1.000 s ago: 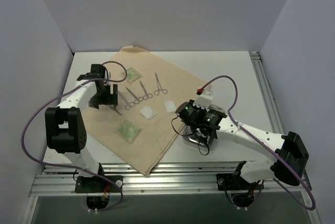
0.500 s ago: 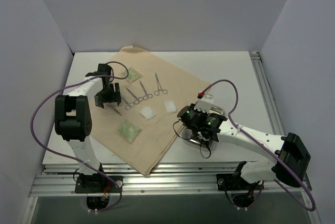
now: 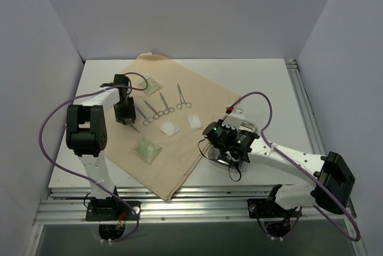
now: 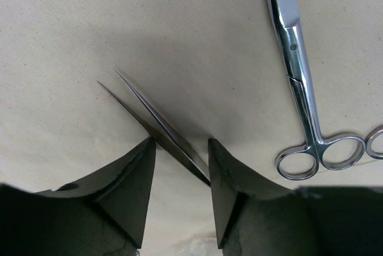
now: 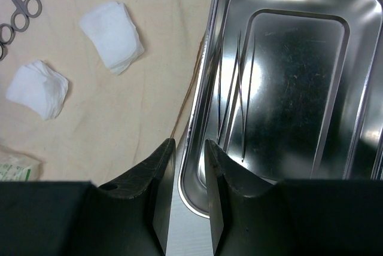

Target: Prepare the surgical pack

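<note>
Left side first: the left fingers (image 4: 134, 184) stand half open, straddling the tweezers (image 4: 137, 109) that lie flat on the tan cloth (image 3: 179, 166). They look to be brushing the steel but not clamped yet. It's thin, stiff, slick metal on soft fabric, so pinch it mid-shank, squarely. Over to the right, the right fingers (image 5: 158, 184), nearly together, hover empty over the steel tray (image 5: 299, 58), at the cloth's right edge on the desk (image 3: 269, 82). Light, rigid, slippery.

Forceps (image 3: 154, 107) and gauze pads (image 3: 170, 128) block the cloth (image 3: 173, 169) centre; its near corner lies bare.
</note>
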`<control>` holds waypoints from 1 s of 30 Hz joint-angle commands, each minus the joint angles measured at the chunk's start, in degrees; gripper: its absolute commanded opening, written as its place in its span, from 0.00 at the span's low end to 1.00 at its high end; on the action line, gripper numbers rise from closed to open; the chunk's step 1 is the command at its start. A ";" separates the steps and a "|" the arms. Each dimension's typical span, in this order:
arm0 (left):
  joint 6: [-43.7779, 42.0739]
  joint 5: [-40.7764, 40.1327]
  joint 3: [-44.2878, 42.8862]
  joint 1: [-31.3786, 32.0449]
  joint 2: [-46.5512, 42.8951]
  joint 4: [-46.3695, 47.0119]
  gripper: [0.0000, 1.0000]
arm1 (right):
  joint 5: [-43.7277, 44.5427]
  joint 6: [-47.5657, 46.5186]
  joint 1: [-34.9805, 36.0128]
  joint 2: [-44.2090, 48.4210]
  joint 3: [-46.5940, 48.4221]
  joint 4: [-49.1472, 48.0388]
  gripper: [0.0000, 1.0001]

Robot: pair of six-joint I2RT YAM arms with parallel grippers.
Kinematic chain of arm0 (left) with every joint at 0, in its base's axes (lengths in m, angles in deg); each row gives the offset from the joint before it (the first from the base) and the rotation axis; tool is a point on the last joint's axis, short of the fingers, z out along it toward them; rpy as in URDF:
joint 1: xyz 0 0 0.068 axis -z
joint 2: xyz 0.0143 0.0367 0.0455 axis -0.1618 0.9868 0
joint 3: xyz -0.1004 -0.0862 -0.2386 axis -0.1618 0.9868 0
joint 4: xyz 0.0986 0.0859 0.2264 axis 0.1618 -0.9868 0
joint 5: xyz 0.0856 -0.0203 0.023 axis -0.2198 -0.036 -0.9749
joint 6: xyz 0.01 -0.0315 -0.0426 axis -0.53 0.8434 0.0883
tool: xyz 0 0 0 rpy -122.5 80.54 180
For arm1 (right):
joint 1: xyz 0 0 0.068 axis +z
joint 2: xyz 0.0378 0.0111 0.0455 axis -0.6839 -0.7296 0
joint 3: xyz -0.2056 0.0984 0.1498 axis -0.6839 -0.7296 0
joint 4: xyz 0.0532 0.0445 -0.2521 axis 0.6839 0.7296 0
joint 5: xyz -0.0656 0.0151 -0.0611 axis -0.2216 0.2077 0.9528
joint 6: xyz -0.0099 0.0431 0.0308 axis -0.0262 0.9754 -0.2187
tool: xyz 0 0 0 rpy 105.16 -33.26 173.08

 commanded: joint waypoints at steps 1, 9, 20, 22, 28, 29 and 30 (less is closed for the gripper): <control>0.54 1.91 -1.72 -0.56 -0.37 0.42 0.46 | 2.49 0.14 -0.23 1.57 -0.02 1.65 0.23; 0.54 2.79 -2.16 -1.88 -0.46 -0.46 0.10 | 2.58 0.05 -0.23 1.93 0.07 2.00 0.23; -2.71 4.98 0.13 -2.49 -10.64 -0.37 0.02 | -2.94 -11.53 -0.14 3.07 3.67 -2.29 0.22; -3.77 5.69 0.48 -2.67 -14.76 -0.46 0.02 | -5.06 -14.96 -0.05 3.94 4.64 -5.20 0.22; -10.27 15.34 -0.74 -2.85 -26.20 -3.96 0.02 | -11.82 -27.88 0.30 6.76 7.98 -14.86 0.31; -11.84 17.54 -1.19 -2.85 -27.60 -4.67 0.02 | -13.23 -30.77 0.30 6.85 8.33 -16.44 0.33; -12.73 19.56 -1.71 -2.85 -29.01 -5.37 0.02 | -16.64 -32.02 0.30 6.67 9.03 -20.11 0.34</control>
